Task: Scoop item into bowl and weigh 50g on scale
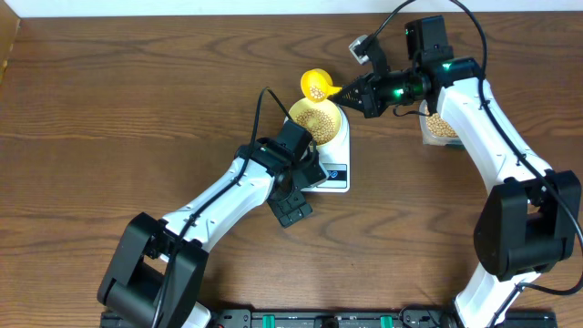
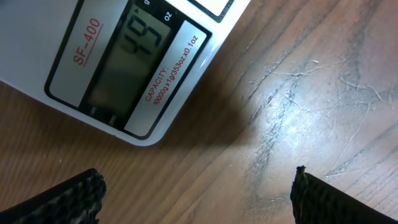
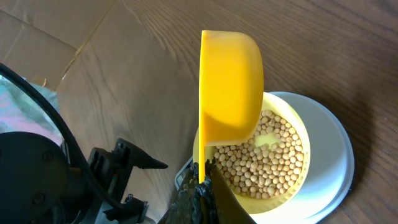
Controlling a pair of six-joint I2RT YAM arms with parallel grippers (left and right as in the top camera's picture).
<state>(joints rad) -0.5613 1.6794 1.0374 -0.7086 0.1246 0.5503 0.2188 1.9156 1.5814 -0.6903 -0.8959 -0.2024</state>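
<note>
On the wooden surface, the white scale lay just ahead of the left hand, whose fingers stood wide apart and empty. The pale bowl sat on the scale, just left of the right hand. That hand was clamped on the handle of the yellow scoop, which was tipped on edge above the beans filling the bowl.

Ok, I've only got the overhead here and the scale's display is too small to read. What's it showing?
Observer: On the left wrist view the display of the scale looks like 49.
Operator: How full is the bowl?
Observer: On the right wrist view the beans cover the bottom of the bowl; its rim stands above them.
Operator: Is the scoop gripped?
Observer: Yes, the right gripper is shut on the handle of the scoop.
</note>
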